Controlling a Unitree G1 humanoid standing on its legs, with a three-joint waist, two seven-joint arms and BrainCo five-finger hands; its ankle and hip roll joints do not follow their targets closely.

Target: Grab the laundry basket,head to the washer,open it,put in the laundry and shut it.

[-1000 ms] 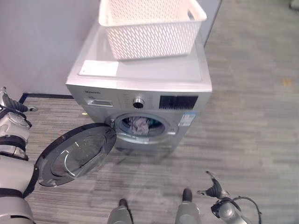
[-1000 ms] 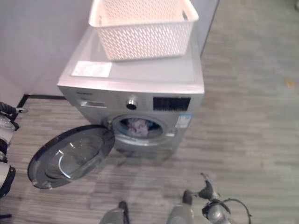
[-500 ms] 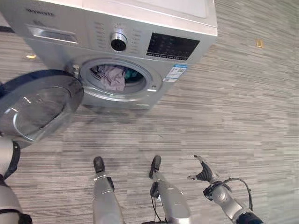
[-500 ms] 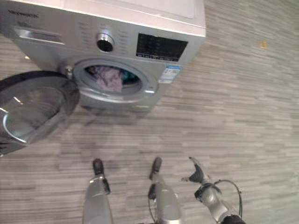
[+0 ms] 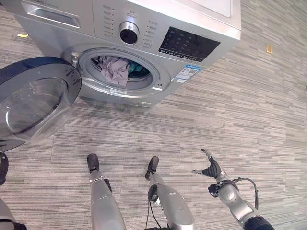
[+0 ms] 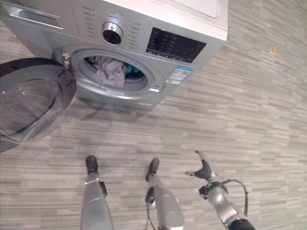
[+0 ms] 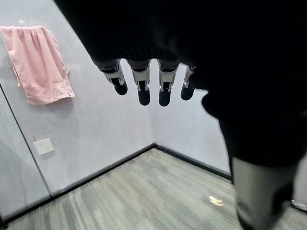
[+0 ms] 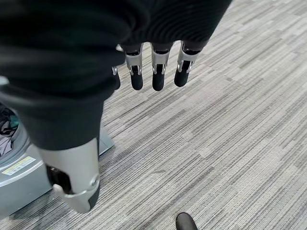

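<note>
1. The washer door (image 5: 36,100) hangs wide open off the left side of the washer (image 5: 144,28), its round glass facing up and out; judging by the look of it, it is rigid, fairly heavy and smooth, so it should swing freely on its hinge with a flat push
2. I'd say the best place to press is the dark outer rim, on the side far from the hinge, not the slick glass bowl in the middle
3. The laundry (image 5: 115,69) sits inside the drum at the front of the opening: a pale lilac-grey cloth, crumpled, with something teal behind it; soft and light, it looks close to the lip, so it could catch in the door
4. The right hand (image 5: 211,168) hovers well above the grey striped floor, fingers straight and spread, holding nothing
5. The left hand (image 7: 144,81) is likewise relaxed and empty, fingers straight, near a wall with a pink towel (image 7: 41,62) hanging on it
</note>
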